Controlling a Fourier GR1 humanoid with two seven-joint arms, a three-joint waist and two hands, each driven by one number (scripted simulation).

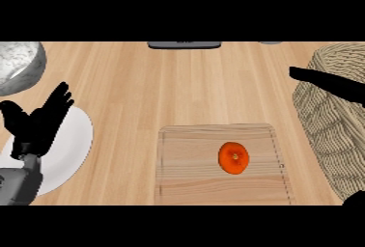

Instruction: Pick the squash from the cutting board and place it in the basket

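Observation:
An orange squash lies on the wooden cutting board, right of the board's middle. The woven basket stands along the right edge. My right hand reaches in from the right over the basket's upper part, with straight fingers pointing left; it is above and to the right of the squash and holds nothing. My left hand rests open at the left, fingers up, over a white plate, far from the board.
A white plate lies at the left under my left hand. A grey marble bowl sits in the far left corner. A dark flat object lies at the counter's far edge. Bare wood spans the middle.

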